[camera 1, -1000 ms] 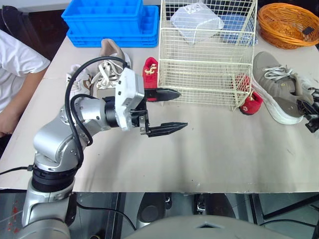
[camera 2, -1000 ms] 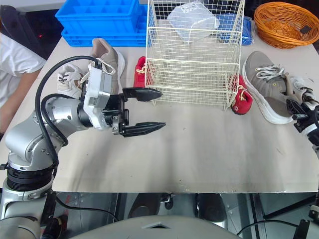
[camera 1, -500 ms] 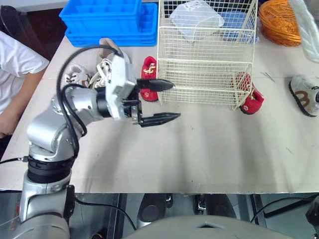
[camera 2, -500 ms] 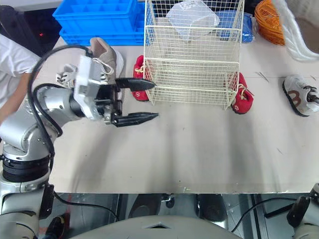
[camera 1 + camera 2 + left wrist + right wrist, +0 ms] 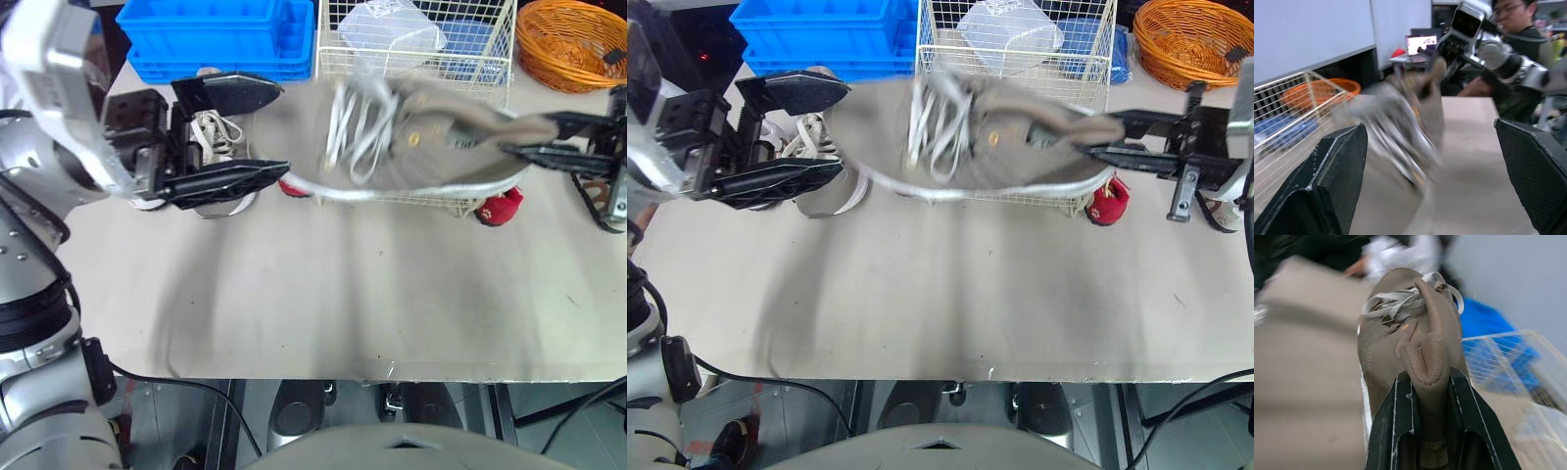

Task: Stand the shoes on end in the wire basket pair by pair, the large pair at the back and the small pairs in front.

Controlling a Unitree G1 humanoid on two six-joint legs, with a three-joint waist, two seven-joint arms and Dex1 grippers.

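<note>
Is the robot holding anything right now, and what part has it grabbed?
The right pincer clamps the large tan sneaker by its heel collar. The left pincer is open, holding nothing.

A beige table (image 5: pixel 392 304) carries blue crates (image 5: pixel 211 39) and an orange wicker basket (image 5: pixel 563 44).

White-laced taupe shoe (image 5: pixel 441 147); cream wire basket (image 5: pixel 492 67); blue crate (image 5: pixel 211 34)

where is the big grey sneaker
Head views: the grey sneaker hangs before the wire basket, heel clamped in the right gripper, toe toward the left gripper.
</note>
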